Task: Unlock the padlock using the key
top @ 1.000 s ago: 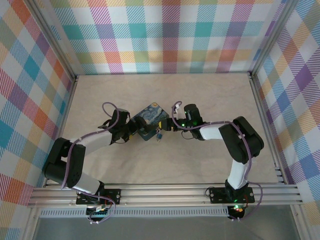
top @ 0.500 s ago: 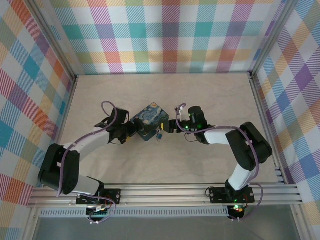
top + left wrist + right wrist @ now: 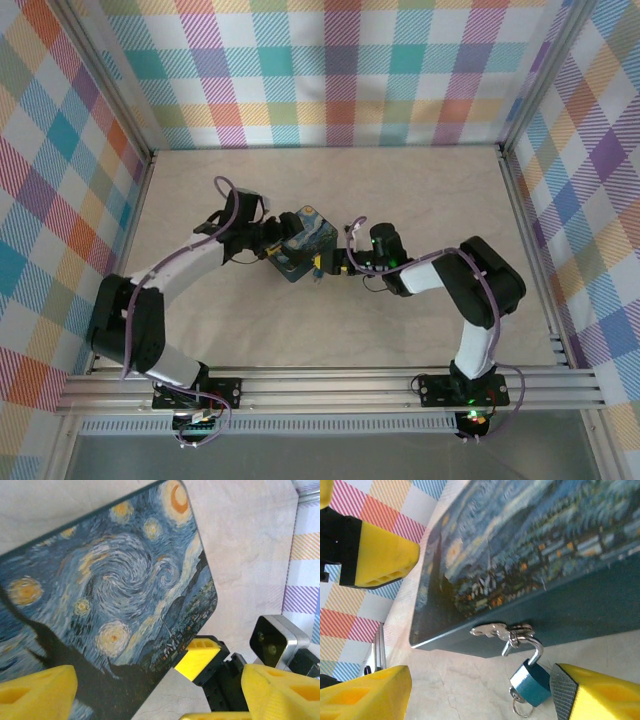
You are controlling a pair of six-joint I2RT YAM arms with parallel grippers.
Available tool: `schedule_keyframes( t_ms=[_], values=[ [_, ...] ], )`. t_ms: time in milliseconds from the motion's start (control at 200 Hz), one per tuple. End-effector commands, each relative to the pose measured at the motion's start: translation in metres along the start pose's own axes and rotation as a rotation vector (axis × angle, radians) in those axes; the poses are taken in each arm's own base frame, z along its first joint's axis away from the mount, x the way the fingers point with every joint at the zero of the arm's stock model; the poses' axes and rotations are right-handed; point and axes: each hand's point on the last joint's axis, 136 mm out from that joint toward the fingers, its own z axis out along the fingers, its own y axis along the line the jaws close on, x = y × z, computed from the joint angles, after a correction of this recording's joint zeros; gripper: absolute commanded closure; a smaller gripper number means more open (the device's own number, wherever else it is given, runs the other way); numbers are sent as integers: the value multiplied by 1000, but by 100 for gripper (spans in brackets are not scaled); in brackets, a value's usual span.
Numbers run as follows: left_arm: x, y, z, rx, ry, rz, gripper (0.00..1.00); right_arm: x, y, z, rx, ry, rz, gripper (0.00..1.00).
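right gripper point(image 3: 480, 680) is standing wide, holding nothing. the padlock point(image 3: 530, 684) is hanging from the tin's latch just inside the gripper's lower-right jaw, its shackle pointing up the frame toward the tin point(image 3: 530, 545). just past it the latch point(image 3: 489, 629) is resting against the tin's side wall, long axis running left-right, so the right arm is looking nearer. left gripper point(image 3: 160, 680) is hanging wide over the tin's far corner, gripping nothing. the pale table is spreading out to plaid walls point(image 3: 340, 70).
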Motion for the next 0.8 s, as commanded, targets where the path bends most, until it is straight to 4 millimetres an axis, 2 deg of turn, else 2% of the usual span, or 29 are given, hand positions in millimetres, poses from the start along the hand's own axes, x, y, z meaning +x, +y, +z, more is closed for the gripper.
schedule_keyframes(
  t_ms=[0,320,600,795],
  values=[
    [3,-24,10,93,53,14,18,-6,11,4,-55,-17,-24,26],
    [7,-14,26,59,89,-1,20,7,2,8,-52,20,-15,26],
    [10,-8,28,36,88,-7,20,-3,-1,17,-50,5,-47,27],
    [11,-9,28,32,87,-5,20,0,-3,21,-67,15,-42,29]
  ],
)
